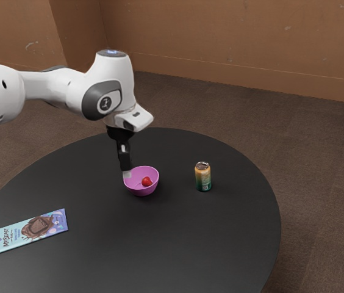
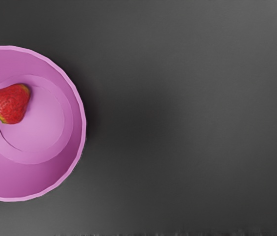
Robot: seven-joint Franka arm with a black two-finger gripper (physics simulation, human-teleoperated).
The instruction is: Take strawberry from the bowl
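My gripper (image 1: 125, 171) points down at the exterior view's left edge of the pink bowl (image 1: 143, 191); its lower end overlaps the rim there, and I cannot tell if they touch. A red strawberry (image 1: 147, 181) lies inside the bowl. From above, in the wrist view, the strawberry (image 2: 9, 103) rests on its side on the inner floor of the bowl (image 2: 77, 162), off its centre, with the green leafy end against the pink surface.
A gold and green can (image 1: 203, 177) stands upright on the round black table (image 1: 160, 244), toward the exterior view's right of the bowl. A flat blue chocolate packet (image 1: 24, 233) lies near the table's edge at the exterior view's lower left.
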